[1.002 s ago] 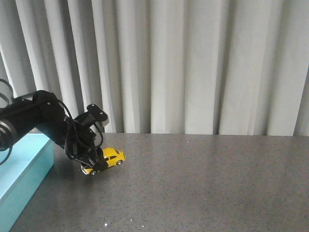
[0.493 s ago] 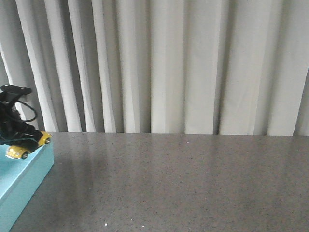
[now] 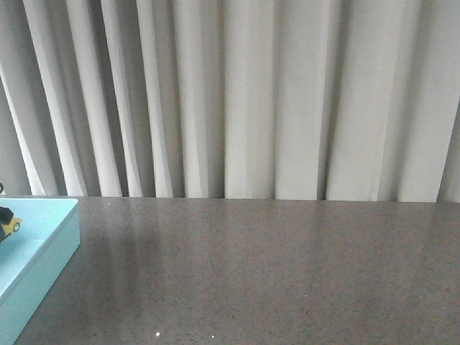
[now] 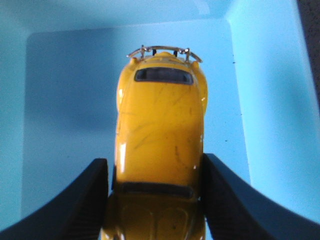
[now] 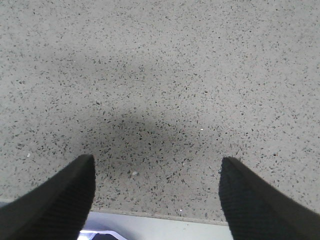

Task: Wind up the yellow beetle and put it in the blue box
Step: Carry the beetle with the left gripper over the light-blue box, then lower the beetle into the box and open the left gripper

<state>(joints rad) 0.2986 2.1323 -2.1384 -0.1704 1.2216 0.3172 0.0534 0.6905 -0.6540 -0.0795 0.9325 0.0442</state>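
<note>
The yellow beetle [image 4: 160, 125] sits between the two black fingers of my left gripper [image 4: 156, 172], which is shut on its sides. It hangs over the inside floor of the blue box [image 4: 60, 100], near one corner. In the front view only a bit of the beetle [image 3: 8, 224] shows at the far left edge, over the blue box [image 3: 50, 244]; most of the left arm itself is out of that view. My right gripper [image 5: 156, 170] is open and empty above bare speckled tabletop.
The blue box stands at the table's left end, its near wall facing the dark speckled tabletop [image 3: 273, 273]. Grey curtains [image 3: 244, 93] hang behind the table. The table's pale front edge [image 5: 160, 227] shows below the right fingers.
My left gripper has carried the yellow beetle from the tabletop leftward over the blue box and almost out of the front view. The right gripper's earlier state is not shown.
</note>
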